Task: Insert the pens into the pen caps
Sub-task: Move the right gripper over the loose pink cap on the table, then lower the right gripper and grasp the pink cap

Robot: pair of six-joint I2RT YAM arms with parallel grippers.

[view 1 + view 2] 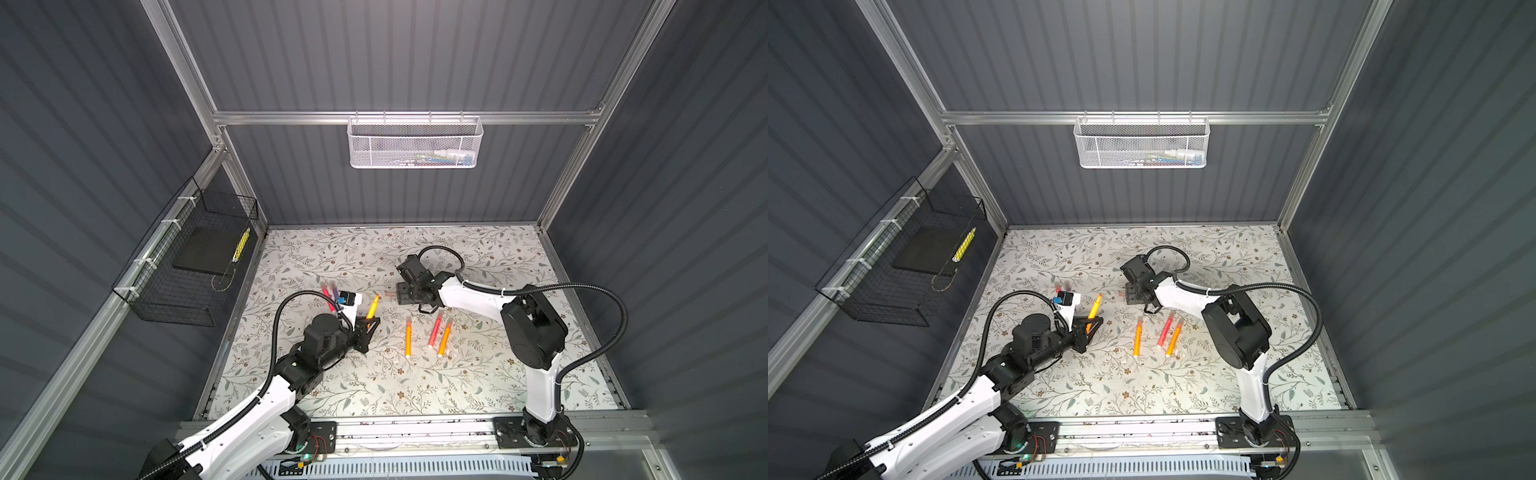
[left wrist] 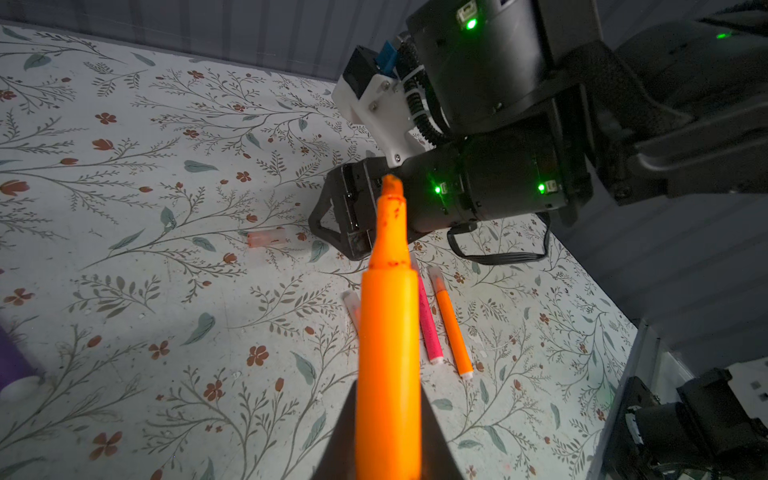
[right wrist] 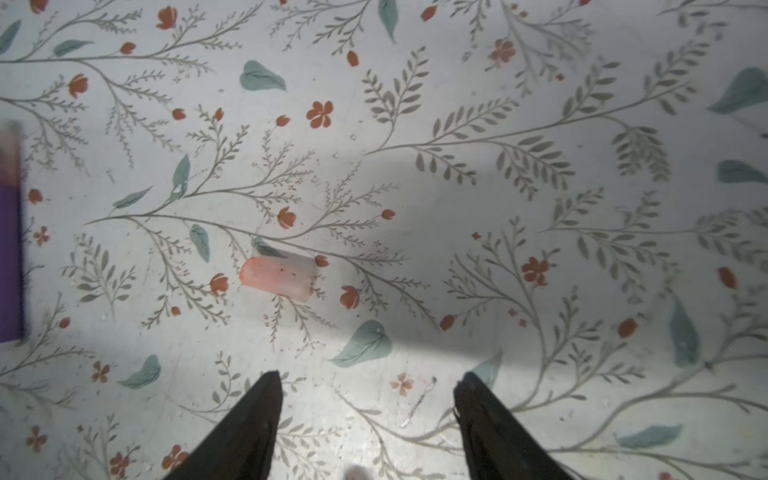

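Now, right gripper point(image 3: 368, 399): jaws are wide apart and hold nothing; I have it low over the table point(image 1: 374, 395), fingers pointing down.
Cap, place point(image 3: 278, 277): flat on the table just ahead of the fingertips. It is not centred in the gap but in line with one finger. In both top views it sits just beside this gripper, on the side toward my left arm.
Cap, long axis: it runs roughly along the line joining my two fingertips, slightly skewed. I judge that closing from this pose would catch it end to end, so I want a sideways shift and probably a wrist turn first.
Nearer arm: the right one, clearly; the left is well apart from the cap.
Cap, look: short, stubby and translucent, pale pink and redder at one end. I cannot tell which end is the open mouth.
Left gripper point(image 2: 388, 415): clamped on the orange pen point(image 2: 388, 332), which is held off the table.
Held pen, look: the bare chisel tip point(image 2: 392, 185) is ink-smudged and points up and away, toward the right arm.
Farther out: a row of three pens point(image 1: 435, 330) lies between the arms, and their pale ends look capped. A purple pen point(image 3: 10, 257) and a pink pen point(image 1: 327, 296) lie by my left wrist.
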